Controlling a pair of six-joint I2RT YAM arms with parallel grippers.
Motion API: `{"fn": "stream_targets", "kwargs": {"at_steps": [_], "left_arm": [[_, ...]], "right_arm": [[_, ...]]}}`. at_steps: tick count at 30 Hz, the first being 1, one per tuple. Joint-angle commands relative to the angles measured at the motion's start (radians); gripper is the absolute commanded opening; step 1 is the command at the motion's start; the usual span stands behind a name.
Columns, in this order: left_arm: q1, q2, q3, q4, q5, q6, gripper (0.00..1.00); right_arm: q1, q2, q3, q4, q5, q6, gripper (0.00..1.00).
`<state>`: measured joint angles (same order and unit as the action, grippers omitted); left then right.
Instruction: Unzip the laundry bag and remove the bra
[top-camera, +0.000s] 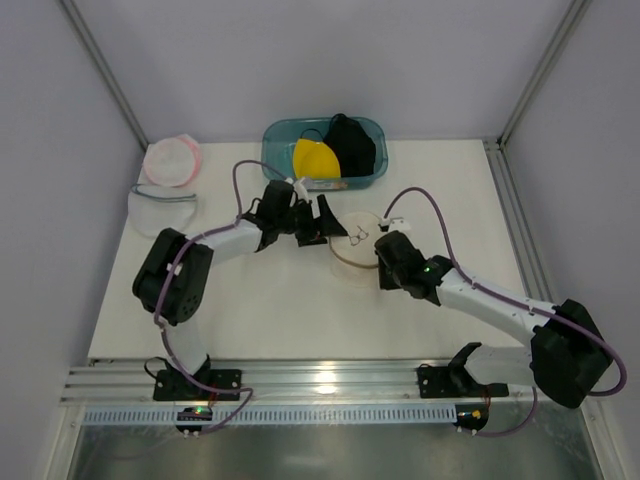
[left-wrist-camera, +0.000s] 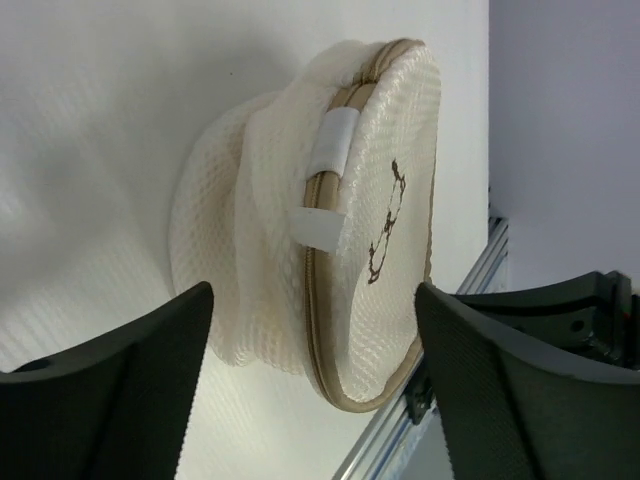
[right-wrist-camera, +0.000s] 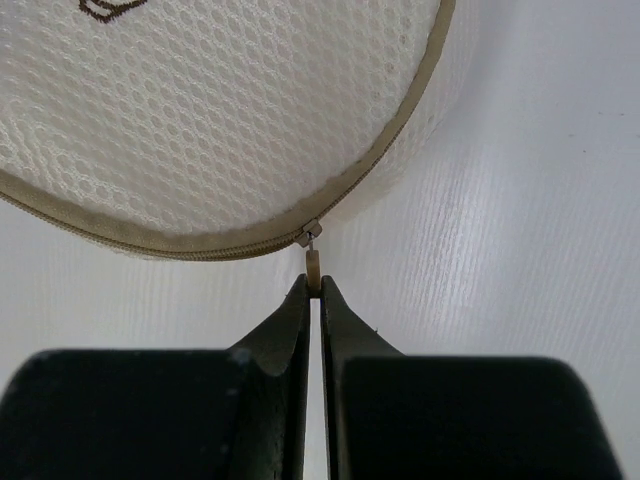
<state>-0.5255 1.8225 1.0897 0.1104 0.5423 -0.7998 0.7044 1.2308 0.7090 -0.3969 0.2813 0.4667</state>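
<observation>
Because the right gripper (right-wrist-camera: 311, 285) pinches the zipper pull (right-wrist-camera: 312, 265) to unzip the laundry bag (left-wrist-camera: 330, 240), the left gripper (left-wrist-camera: 310, 330) gapes empty beside it — ready to steady; bra unseen.

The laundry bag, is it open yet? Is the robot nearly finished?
Not nearly. The right end effector is pinching the zipper pull, but the laundry bag looks mostly zipped. The left end effector is open beside it. Unzipping and taking the bra out are left.
</observation>
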Motion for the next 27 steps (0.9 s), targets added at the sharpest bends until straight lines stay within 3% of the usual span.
{"fn": "stream_targets", "kwargs": {"at_steps": [1, 2, 8, 12, 17, 23, 27], "left_arm": [[0.022, -0.032, 0.035, 0.031, 0.024, -0.019, 0.87], [0.022, -0.048, 0.02, 0.032, -0.02, -0.027, 0.94], [-0.001, -0.284, -0.1, -0.107, -0.231, -0.125, 0.99], [-0.068, -0.406, -0.253, -0.074, -0.251, -0.242, 0.99], [-0.162, -0.408, -0.323, 0.041, -0.228, -0.355, 1.0], [-0.191, -0.341, -0.309, 0.095, -0.225, -0.397, 0.98], [-0.191, -0.313, -0.303, 0.132, -0.266, -0.409, 0.9]], "right_arm": [[-0.008, -0.005, 0.02, 0.003, 0.012, -0.033, 0.04], [-0.008, -0.016, 0.017, 0.007, 0.006, -0.033, 0.04], [-0.006, -0.06, -0.003, 0.05, -0.097, -0.059, 0.04], [-0.006, -0.099, -0.043, 0.194, -0.396, -0.108, 0.04], [0.01, -0.139, -0.078, 0.306, -0.663, -0.12, 0.04], [0.021, -0.143, -0.08, 0.325, -0.695, -0.132, 0.04], [0.036, -0.133, -0.075, 0.316, -0.694, -0.141, 0.04]]}}
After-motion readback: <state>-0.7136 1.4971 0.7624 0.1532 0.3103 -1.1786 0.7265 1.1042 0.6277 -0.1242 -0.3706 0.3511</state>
